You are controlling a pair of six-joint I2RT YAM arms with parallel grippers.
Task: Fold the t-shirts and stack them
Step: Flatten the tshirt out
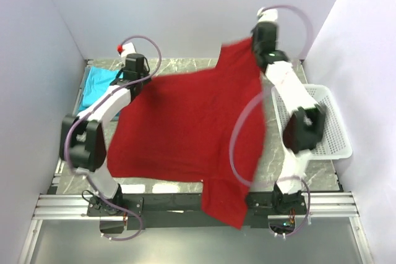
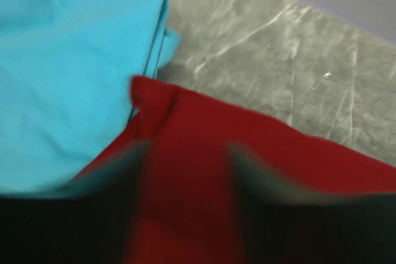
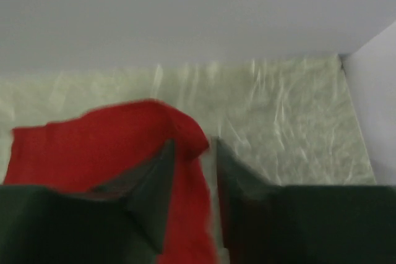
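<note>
- The dark red t-shirt (image 1: 185, 122) lies opened out across the middle of the overhead view. It covers most of the grey marbled table (image 1: 185, 66), and one part hangs over the near edge at bottom centre.
- Its upper right corner rises, blurred, to the right gripper (image 1: 260, 47) at the top right of the frame.
- Its upper left corner lies at the left gripper (image 1: 140, 81), left of centre.
- A folded teal t-shirt (image 1: 98, 86) lies flat at the upper left, just beside the red cloth. In the left wrist view it fills the upper left (image 2: 68, 72), touching the red corner (image 2: 204, 146).
- Left gripper (image 2: 189, 153): the fingers are blurred but plainly spread, with red cloth lying in the gap between them.
- Right gripper (image 3: 193, 145): red cloth is draped over one finger (image 3: 154, 177) and runs down through the narrow gap. I cannot tell whether it is pinched or let go.
- A white lattice basket (image 1: 337, 134) sits at the right edge.
</note>
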